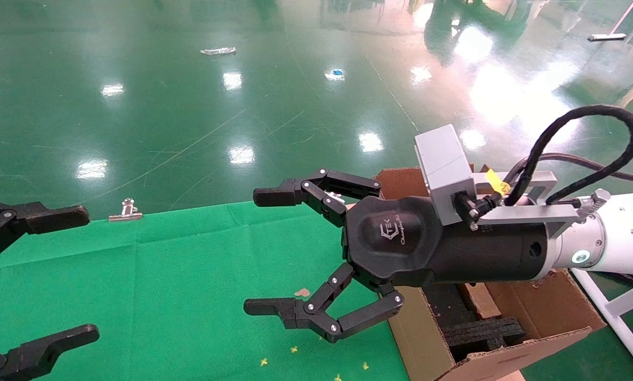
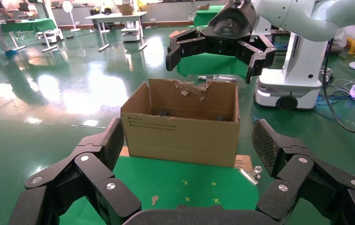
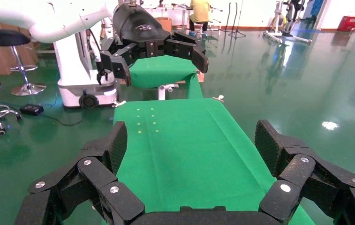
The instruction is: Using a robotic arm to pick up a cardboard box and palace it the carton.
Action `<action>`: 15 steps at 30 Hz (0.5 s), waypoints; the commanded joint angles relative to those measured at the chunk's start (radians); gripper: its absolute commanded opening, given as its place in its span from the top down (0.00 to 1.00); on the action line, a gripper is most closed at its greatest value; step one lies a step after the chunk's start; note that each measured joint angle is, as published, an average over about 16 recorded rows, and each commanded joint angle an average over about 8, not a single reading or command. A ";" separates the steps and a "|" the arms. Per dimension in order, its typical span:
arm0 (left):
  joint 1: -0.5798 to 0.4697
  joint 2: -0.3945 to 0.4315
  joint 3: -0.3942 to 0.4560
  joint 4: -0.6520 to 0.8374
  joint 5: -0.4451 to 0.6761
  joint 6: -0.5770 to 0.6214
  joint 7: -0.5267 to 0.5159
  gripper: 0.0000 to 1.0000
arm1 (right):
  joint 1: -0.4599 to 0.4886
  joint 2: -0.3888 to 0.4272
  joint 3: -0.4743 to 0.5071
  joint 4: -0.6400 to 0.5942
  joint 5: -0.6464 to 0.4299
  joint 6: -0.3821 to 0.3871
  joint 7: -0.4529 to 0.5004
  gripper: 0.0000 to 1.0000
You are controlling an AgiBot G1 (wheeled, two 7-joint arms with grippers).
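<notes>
The carton stands at the right edge of the desk, its flaps upright and the rim of one torn (the ragged strip shows best from the left wrist). Inside it lie black foam inserts with a strip of brown cardboard between them; whether that strip is the small cardboard box cannot be told, and no such box shows on the green cloth. Small black print sits in the upper corner of the carton's side wall, too fine to read. The right arm reaches in level above the carton's near-left part, and its right claw hangs over the right portion of the desk, spread wide and holding nothing. The claw's black palm housing bears a pale logo with the letters "TEK" and a line of script below that cannot be made out. A grey camera block rides on the wrist with a yellow tag beside it. The left claw is at the desk's left edge, also wide open and empty. A metal binder clip grips the cloth at the far edge, and a brown scrap lies on the cloth.
</notes>
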 commanded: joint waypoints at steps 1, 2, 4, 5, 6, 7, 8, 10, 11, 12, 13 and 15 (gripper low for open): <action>0.000 0.000 0.000 0.000 0.000 0.000 0.000 0.00 | 0.000 0.000 0.000 0.000 0.000 0.000 0.000 0.00; 0.000 0.000 0.000 0.000 0.000 0.000 0.000 0.00 | 0.000 0.000 0.000 0.000 0.000 0.000 0.000 0.00; 0.000 0.000 0.000 0.000 0.000 0.000 0.000 0.00 | 0.000 0.000 0.000 0.000 0.000 0.000 0.000 0.00; 0.000 0.000 0.000 0.000 0.000 0.000 0.000 0.00 | 0.000 0.000 0.000 0.000 0.000 0.000 0.000 0.00; 0.000 0.000 0.000 0.000 0.000 0.000 0.000 0.00 | 0.000 0.000 0.000 0.000 0.000 0.000 0.000 0.00; 0.000 0.000 0.000 0.000 0.000 0.000 0.000 0.00 | 0.000 0.000 0.000 0.000 0.000 0.000 0.000 0.00; 0.000 0.000 0.000 0.000 0.000 0.000 0.000 0.00 | 0.000 0.000 0.000 0.000 0.000 0.000 0.000 0.00; 0.000 0.000 0.000 0.000 0.000 0.000 0.000 0.00 | 0.000 0.000 0.000 0.000 0.000 0.000 0.000 0.00; 0.000 0.000 0.000 0.000 0.000 0.000 0.000 0.00 | 0.000 0.000 0.000 0.000 0.000 0.000 0.000 0.00; 0.000 0.000 0.000 0.000 0.000 0.000 0.000 0.00 | 0.000 0.000 0.000 0.000 0.000 0.000 0.000 0.00; 0.000 0.000 0.000 0.000 0.000 0.000 0.000 0.00 | 0.000 0.000 0.000 0.000 0.000 0.000 0.000 0.00; 0.000 0.000 0.000 0.000 0.000 0.000 0.000 0.00 | 0.000 0.000 0.000 0.000 0.000 0.000 0.000 0.00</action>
